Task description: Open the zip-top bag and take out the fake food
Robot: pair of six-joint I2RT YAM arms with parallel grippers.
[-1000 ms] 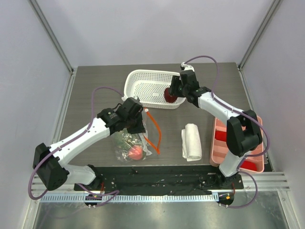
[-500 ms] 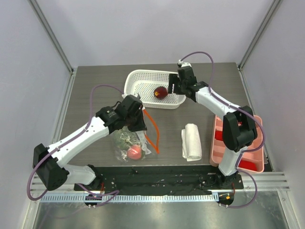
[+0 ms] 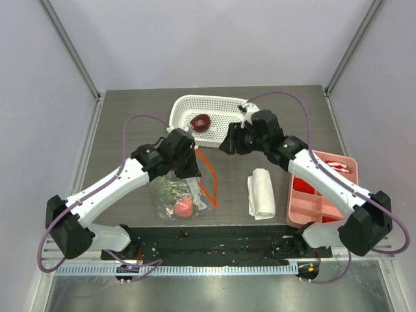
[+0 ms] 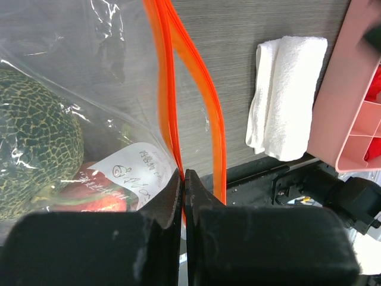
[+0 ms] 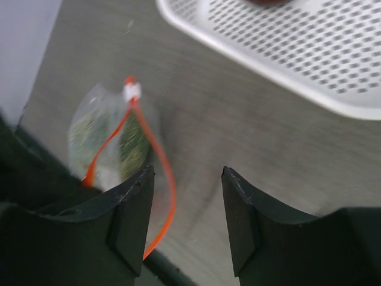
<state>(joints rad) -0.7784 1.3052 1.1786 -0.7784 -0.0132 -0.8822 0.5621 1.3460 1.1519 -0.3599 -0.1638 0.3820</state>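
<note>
- Orange-red plastic, the zip strip [image 4: 169, 107] of the zip-top bag [image 3: 170, 195], is sitting pinched in our left tool [image 4: 183, 176], which is clenching that edge over the counter's [image 3: 130, 112] front left.
- Inside the bag we are seeing the bumpy green ball [image 4: 36, 143] and the pinkish-red fruit [image 3: 184, 207].
- The dark red fruit [image 3: 200, 121] is lying in the white basket [image 3: 220, 108].
- Our right tool [image 5: 187, 176] is hanging released, jaws apart on nothing, over the counter between basket and bag.
</note>
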